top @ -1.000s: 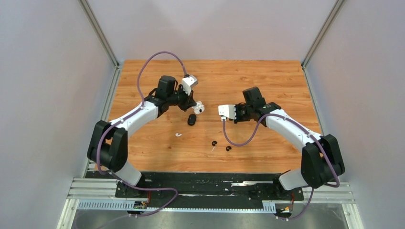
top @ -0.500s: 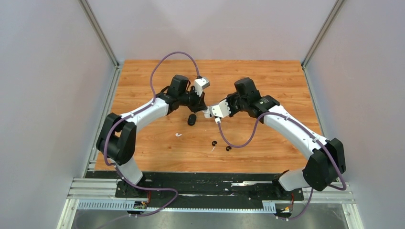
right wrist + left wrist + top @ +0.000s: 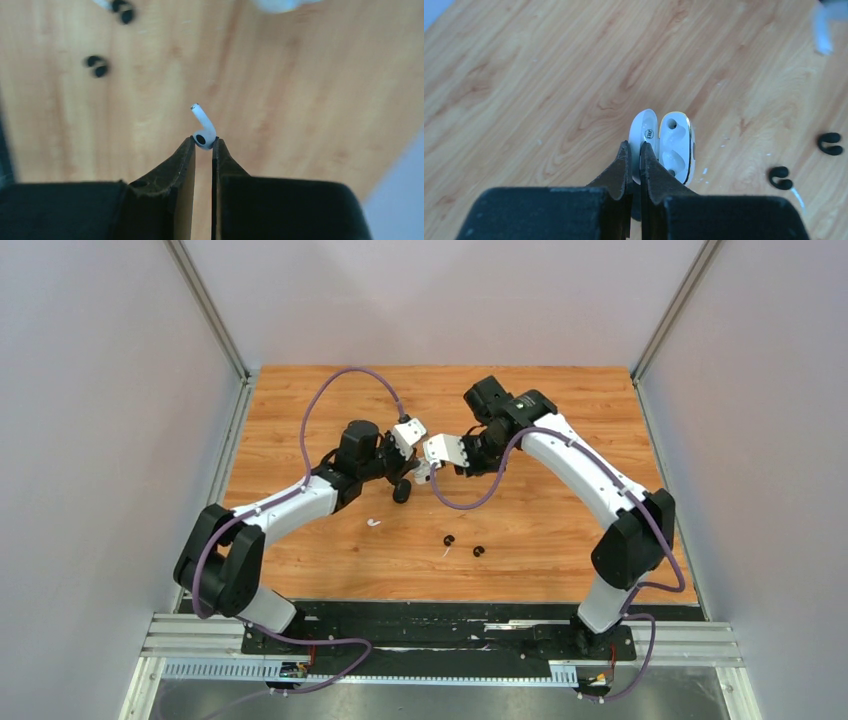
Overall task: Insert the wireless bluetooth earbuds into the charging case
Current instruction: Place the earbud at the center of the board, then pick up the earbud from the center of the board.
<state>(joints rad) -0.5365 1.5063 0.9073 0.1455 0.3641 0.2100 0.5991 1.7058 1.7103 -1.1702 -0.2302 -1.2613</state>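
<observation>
**Left claw** (image 3: 634, 146): closed almost fully on the lid half of the open white case (image 3: 674, 142). It holds the case off the table (image 3: 560, 510) with the wells exposed, so a bud can be fed in without the case sliding. Both wells show empty.

**Right claw** (image 3: 204, 143): likewise nearly closed, gripping a white bud (image 3: 205, 129) by its head. The stem is left free and points outward, and this is probably the end that must enter a well first.

**Overhead view:** the two claws meet in mid-air, just at 12 o'clock of the table's centre and very near each other.

**On the table:**
- The black case (image 3: 401, 490) lies at 6 o'clock of the left claw.
- A loose bud (image 3: 374, 523), white, lies at 7 o'clock of that case.
- Two black buds (image 3: 448, 540) lie at 5 o'clock of it.

**Step in hand, as judged:** moving the bud through the air, clear of the case. The task is at an early stage, as no bud is seated.
</observation>
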